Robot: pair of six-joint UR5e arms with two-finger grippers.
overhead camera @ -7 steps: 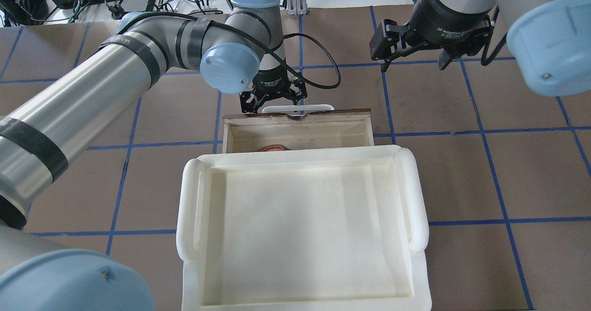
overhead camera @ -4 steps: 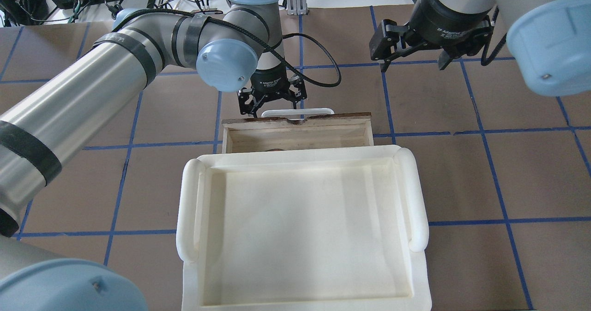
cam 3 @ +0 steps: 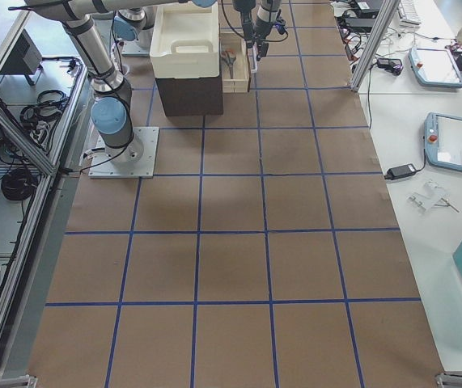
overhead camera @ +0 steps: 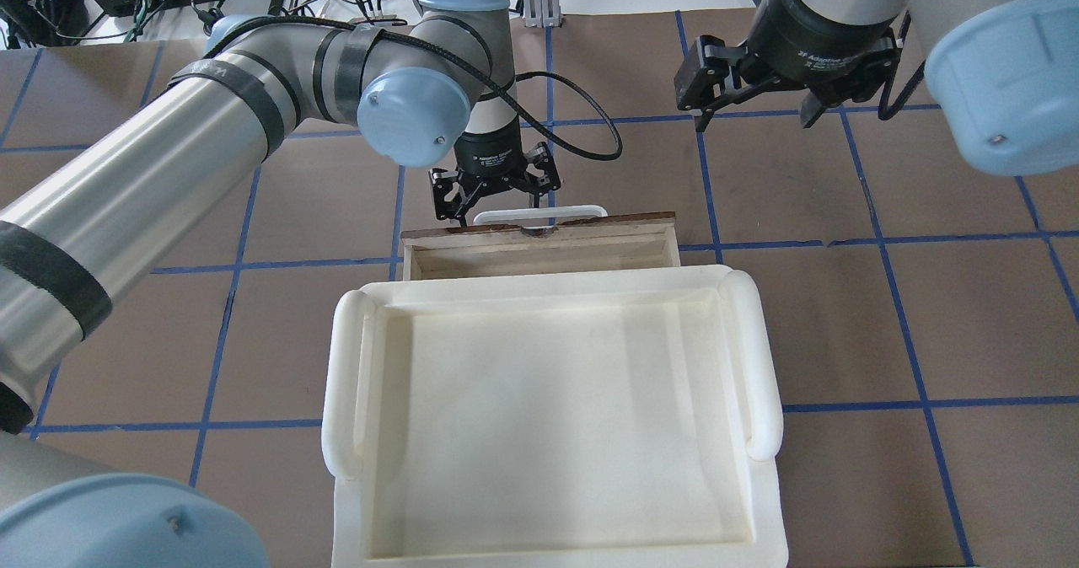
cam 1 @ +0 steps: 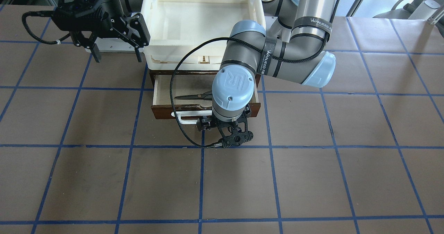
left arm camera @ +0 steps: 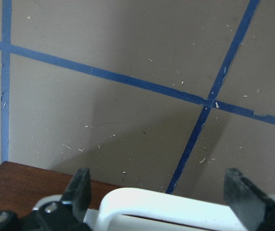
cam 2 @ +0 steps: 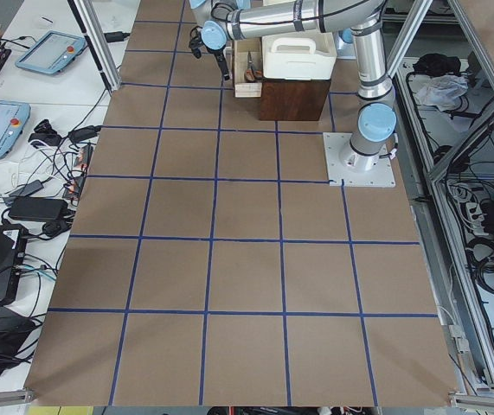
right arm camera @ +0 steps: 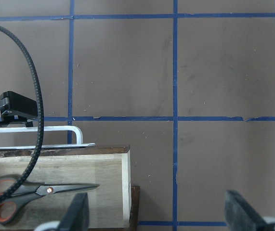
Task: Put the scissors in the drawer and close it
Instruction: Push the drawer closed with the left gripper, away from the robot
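The brown drawer (cam 1: 166,111) stands partly open, its pale interior (overhead camera: 539,258) showing beyond the tray. The scissors (cam 1: 194,95) lie inside it and also show in the right wrist view (right arm camera: 31,190); the tray hides them in the overhead view. My left gripper (overhead camera: 496,197) is open and hangs just outside the drawer front, straddling the white bar handle (left arm camera: 176,209); its fingers (left arm camera: 82,190) stand wide on either side. My right gripper (overhead camera: 750,104) is open and empty, held above the table beside the cabinet, and also shows in the front view (cam 1: 114,53).
A cream-white plastic tray (overhead camera: 346,383) sits on top of the brown cabinet (cam 2: 294,99) and overhangs the drawer. The left arm's black cable (cam 1: 177,98) loops over the drawer. Brown table paper with blue grid tape (overhead camera: 877,239) surrounds the cabinet.
The drawer has slid some way into the cabinet, with my left gripper following its front. The orange scissors handle no longer shows past the tray's edge. The right arm has not moved.
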